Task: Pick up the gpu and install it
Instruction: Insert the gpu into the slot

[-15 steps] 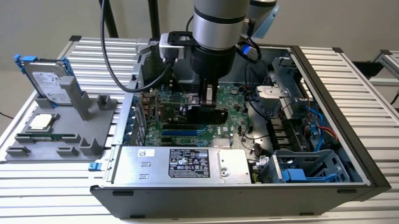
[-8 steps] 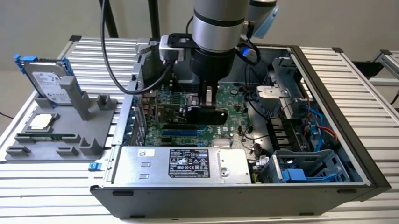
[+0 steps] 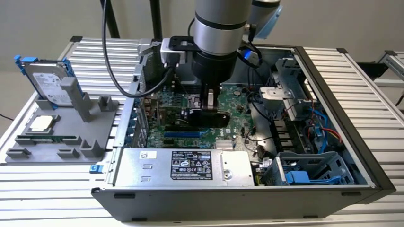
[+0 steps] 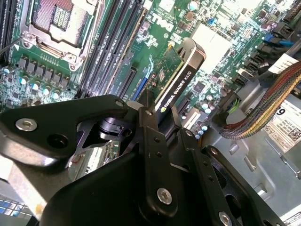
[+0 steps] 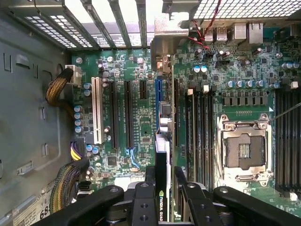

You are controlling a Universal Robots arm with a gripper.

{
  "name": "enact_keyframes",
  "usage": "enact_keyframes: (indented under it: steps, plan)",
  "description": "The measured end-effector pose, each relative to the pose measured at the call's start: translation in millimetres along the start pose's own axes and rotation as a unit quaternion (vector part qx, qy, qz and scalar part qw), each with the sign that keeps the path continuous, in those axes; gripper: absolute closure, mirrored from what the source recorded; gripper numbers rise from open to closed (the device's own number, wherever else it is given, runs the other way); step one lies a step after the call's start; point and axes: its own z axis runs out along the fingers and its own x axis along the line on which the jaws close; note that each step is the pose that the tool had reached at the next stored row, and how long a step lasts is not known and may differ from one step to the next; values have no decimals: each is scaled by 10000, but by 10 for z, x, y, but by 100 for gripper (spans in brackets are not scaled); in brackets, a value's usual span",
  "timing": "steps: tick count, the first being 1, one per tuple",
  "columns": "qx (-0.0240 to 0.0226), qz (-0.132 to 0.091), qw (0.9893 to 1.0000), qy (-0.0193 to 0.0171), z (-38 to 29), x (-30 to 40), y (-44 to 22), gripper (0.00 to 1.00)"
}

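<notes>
While your gripper (image 3: pixel 211 109) hangs inside the open computer case (image 3: pixel 328 85) at the centre of the exterior view, its fingers (image 5: pixel 142 200) are clamped on the gpu (image 4: pixel 178 77), held on edge just above the motherboard (image 5: pixel 141 117) beside the blue slot (image 5: pixel 158 89).

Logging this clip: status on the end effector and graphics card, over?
End effector shut on graphics card. Card held edge-down above motherboard, inside open computer case. Nothing blocking below.
</notes>
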Motion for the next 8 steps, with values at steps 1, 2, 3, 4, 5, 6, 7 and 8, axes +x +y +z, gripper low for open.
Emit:
enact_keyframes:
  steps: [1,2,3,4,5,6,7,8]
  plan:
    - [-1,0,10000,1,1,0,1,100]
    - [-1,0,10000,2,1,0,1,100]
    - [-1,-1,10000,2,2,0,1,100]
    - [-1,0,10000,0,4,0,1,100]
    - [-1,0,10000,0,3,0,1,100]
    - [-1,0,10000,0,4,0,1,100]
    - [-1,0,10000,0,5,0,2,100]
    - [-1,0,10000,0,7,0,3,100]
